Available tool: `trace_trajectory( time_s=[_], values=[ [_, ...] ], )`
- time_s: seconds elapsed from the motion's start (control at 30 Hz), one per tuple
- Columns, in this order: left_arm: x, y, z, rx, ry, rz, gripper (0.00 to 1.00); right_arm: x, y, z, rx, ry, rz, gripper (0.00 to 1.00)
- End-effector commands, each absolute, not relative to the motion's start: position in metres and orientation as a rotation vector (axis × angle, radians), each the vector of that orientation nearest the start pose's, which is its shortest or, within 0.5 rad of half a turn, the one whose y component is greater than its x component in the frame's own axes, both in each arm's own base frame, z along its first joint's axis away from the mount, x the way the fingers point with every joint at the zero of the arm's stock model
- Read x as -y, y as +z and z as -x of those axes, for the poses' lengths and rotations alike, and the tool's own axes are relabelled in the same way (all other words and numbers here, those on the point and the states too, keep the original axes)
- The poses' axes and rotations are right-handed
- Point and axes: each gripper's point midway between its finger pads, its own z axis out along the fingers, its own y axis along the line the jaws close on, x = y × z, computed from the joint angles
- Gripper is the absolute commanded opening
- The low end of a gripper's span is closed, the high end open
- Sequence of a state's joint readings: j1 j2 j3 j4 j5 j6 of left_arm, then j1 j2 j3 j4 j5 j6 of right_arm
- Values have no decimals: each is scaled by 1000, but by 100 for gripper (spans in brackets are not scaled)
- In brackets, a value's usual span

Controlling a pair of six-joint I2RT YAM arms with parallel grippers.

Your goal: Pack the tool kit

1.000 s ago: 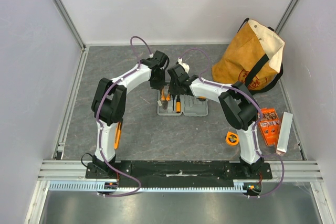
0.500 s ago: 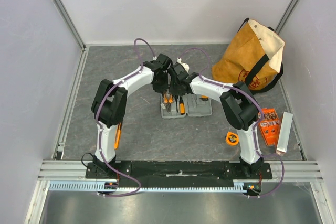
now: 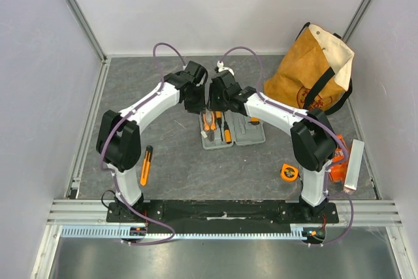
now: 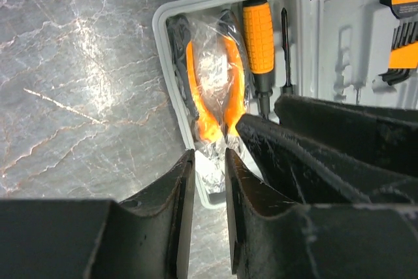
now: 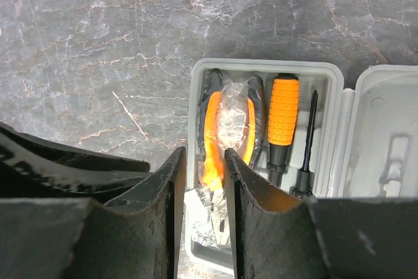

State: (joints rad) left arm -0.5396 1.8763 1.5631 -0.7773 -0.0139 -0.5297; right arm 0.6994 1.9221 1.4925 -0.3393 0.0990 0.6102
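Just ahead of left gripper [image 4: 208,187] and right gripper [image 5: 201,187], jaws narrow and empty, loose plastic wrap [image 4: 210,63] may snag, unseating the pliers [image 4: 230,76].

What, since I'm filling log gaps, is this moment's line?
case open; pliers in case; left gripper open above pliers; right gripper open above pliers

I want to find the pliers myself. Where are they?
Look at the open grey case mid-table. In its left half lie the pliers, wrapped in clear plastic. Their two curved orange handles differ from the straight screwdriver beside them.
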Motion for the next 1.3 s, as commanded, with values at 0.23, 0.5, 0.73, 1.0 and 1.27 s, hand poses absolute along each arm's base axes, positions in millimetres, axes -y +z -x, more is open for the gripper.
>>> trace_trajectory(
  time_s=[0.23, 0.5, 0.73, 1.0, 1.27],
  values=[
    [189, 104, -376, -2691, -473, 251, 28, -364, 79, -367, -2433, 534, 346, 20],
    [176, 89, -374, -2720, -491, 275, 27, -364, 54, -360, -2479, 423, 421, 19],
    [174, 87, -375, -2727, -518, 257, 25, -360, 35, -356, -2509, 323, 447, 19],
    [175, 91, -378, -2715, -541, 222, 24, -368, 67, -366, -2429, 310, 438, 20],
    [175, 100, -382, -2666, -555, 104, 51, -376, 114, -380, -2324, 354, 408, 23]
  ],
)
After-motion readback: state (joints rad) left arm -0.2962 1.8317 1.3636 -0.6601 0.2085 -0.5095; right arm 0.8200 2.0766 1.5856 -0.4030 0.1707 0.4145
